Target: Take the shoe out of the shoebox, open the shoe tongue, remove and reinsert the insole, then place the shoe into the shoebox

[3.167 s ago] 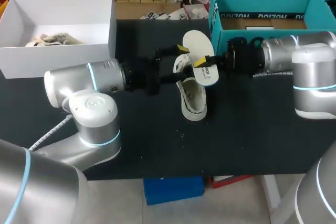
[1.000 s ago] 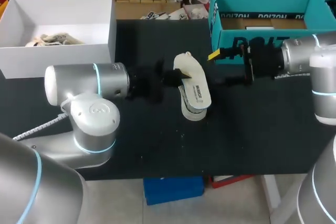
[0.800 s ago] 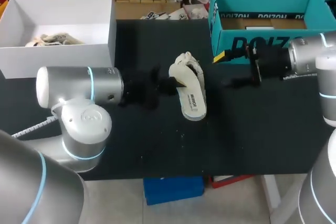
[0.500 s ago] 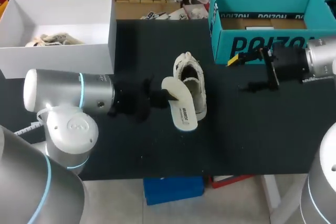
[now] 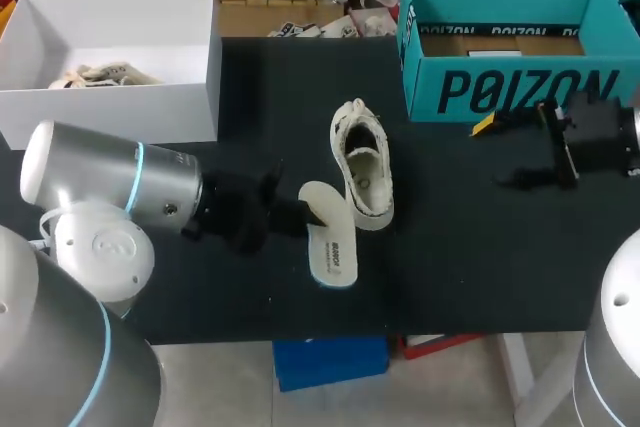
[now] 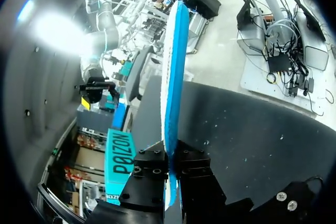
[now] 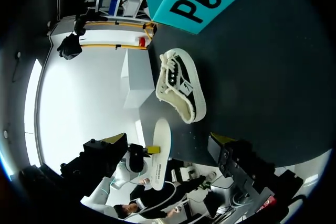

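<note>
We are gripping the flat white, blue-backed insole (image 5: pixel 328 237) by one long edge in our left gripper (image 5: pixel 292 210), the cream low-top shoe (image 5: pixel 362 162) lying just ahead, roughly parallel (our right gripper (image 5: pixel 503 154) is gaping empty, well apart).

The black worktop (image 5: pixel 450 267) is dark and flat. A big white box (image 5: pixel 110 112) sits on it at ten o'clock. A small pale bundle (image 5: pixel 100 74) lies inside that box, low against its front wall.

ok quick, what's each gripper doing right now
Left gripper: closed on the insole, which is clear of the shoe.
Right gripper: open, holding nothing.
</note>
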